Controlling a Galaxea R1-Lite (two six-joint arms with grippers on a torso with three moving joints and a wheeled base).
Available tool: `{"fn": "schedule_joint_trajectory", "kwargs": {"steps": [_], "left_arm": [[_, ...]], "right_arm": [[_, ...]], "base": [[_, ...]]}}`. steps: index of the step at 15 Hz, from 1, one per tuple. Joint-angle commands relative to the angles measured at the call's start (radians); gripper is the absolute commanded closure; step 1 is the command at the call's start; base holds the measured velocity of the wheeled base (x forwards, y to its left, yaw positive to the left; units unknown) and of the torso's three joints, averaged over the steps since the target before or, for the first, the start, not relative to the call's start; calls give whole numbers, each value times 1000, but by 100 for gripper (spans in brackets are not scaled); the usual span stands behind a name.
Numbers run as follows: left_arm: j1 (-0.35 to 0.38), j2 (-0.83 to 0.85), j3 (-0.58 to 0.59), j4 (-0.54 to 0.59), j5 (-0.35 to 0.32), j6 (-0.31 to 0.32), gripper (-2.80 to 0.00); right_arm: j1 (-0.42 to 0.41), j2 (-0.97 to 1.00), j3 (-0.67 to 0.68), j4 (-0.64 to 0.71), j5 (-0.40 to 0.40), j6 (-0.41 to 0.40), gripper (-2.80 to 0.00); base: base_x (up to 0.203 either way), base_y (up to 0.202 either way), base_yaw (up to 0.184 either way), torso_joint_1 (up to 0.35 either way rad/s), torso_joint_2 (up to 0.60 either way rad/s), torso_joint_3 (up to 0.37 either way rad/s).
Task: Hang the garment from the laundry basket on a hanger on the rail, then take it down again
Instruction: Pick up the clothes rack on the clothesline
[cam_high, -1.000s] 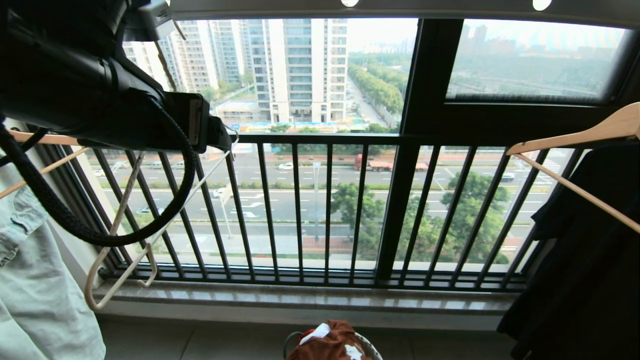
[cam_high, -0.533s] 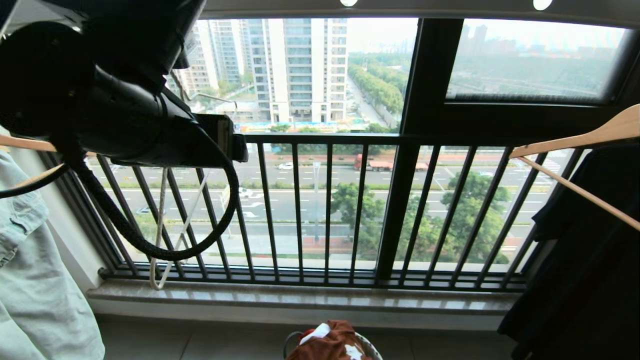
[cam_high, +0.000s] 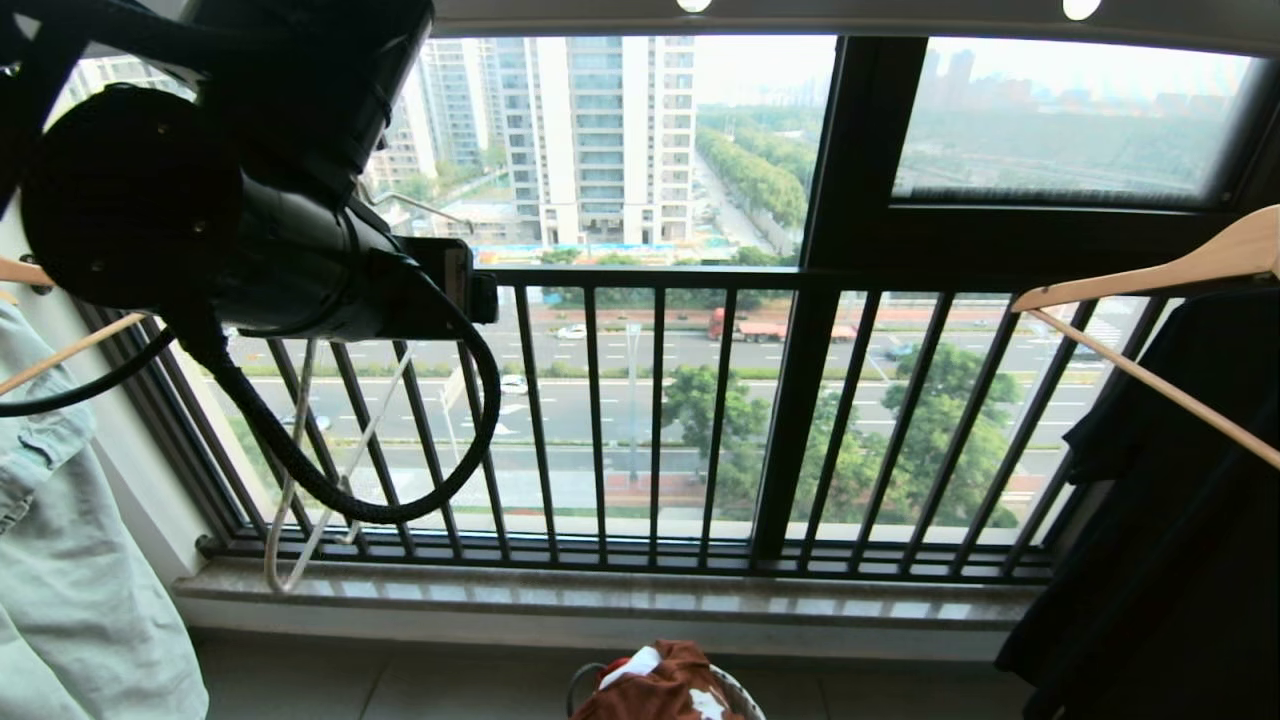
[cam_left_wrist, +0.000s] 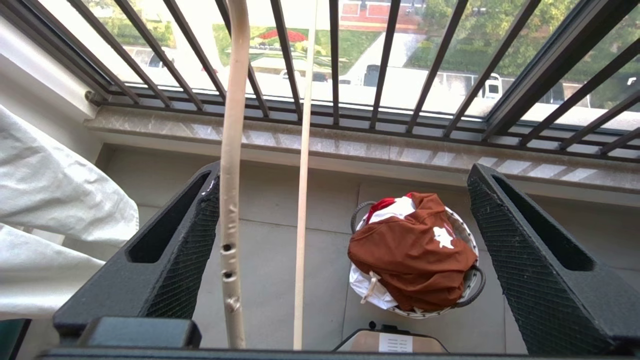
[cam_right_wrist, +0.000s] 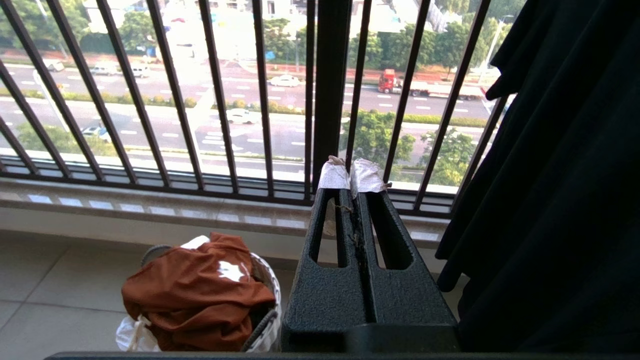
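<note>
- Bulky black round-jointed left arm (cam_high: 200, 200), a thick black braided cable (cam_high: 400, 500) looping beneath it.
- Black textured wedge-shaped left gripper (cam_left_wrist: 345, 260) fingers.
- Right gripper (cam_right_wrist: 350, 177) fingertips wrapped in white tape.

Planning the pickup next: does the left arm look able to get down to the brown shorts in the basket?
Probably yes. The left claw is open above the shorts, which lie on top of the basket. The cream hanger dangles between the open fingers, close to one of them.
</note>
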Motion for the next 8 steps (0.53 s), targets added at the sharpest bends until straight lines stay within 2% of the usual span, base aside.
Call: {"fn": "schedule_joint_trajectory", "kwargs": {"steps": [1,8], "left_arm": [[0,-9,1,4,5,-2,-280],[0,-39,32,4,18,-2,-280]], "right_arm": [[0,1,0,0,1,0,0],[0,1,0,0,1,0,0]], "base": [[0,0,0,0,0,0],[0,0,0,0,0,0]]}}
